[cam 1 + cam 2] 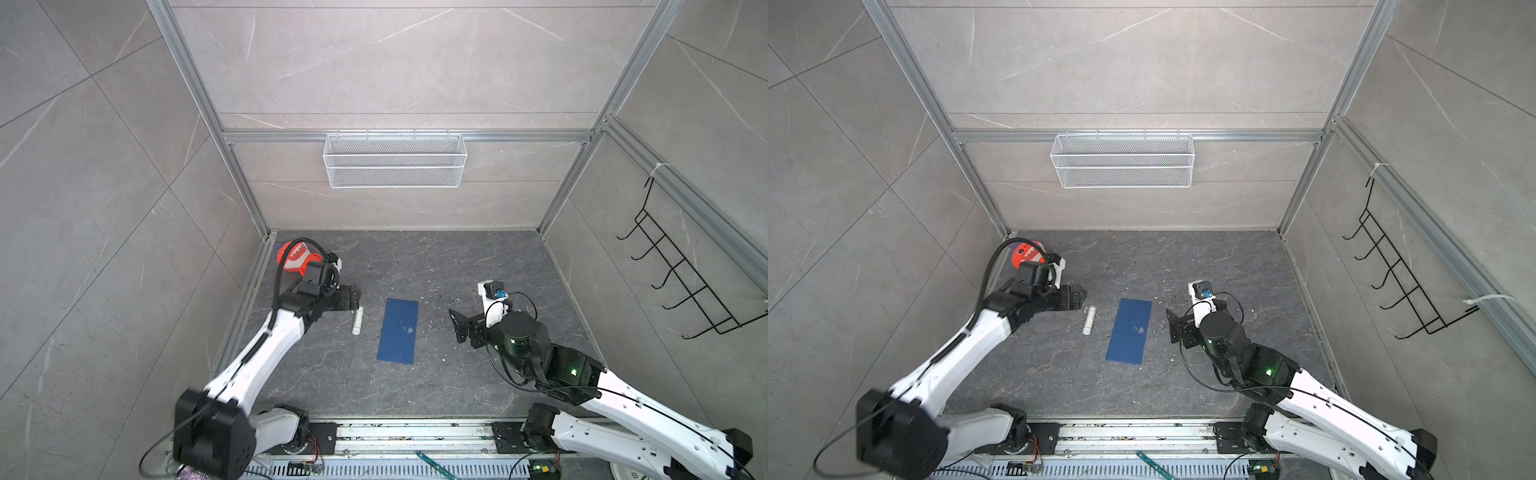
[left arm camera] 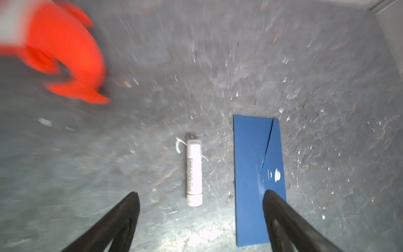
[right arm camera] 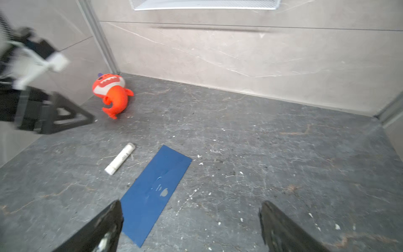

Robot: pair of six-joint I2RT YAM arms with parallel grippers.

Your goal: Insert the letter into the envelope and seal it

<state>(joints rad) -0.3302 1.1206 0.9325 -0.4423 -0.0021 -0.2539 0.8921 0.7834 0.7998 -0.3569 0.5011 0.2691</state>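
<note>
Mid-floor, on the dark stone surface (image 1: 457, 257), the envelope (image 1: 398, 330) lay flat with its flap folded down and a pale mark near its middle. Just beside its left edge, not touching, a white glue stick (image 1: 358, 321) lay on its side. An orange shark toy (image 1: 296, 257) sat well apart in the far left corner. A wire basket (image 1: 395, 160) hung on the back wall and a black hook rack (image 1: 681, 274) on the right wall. The left gripper (image 1: 353, 298) stood by the glue stick's far end, jaws spread wide, holding nothing. The right gripper (image 1: 455, 325) stood right of the envelope, apart from it, equally wide and empty.

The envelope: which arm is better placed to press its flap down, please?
Right, probably: the right gripper stands open beside the envelope, on its flap-hinge side; the open left gripper is opposite, by the glue stick.
</note>
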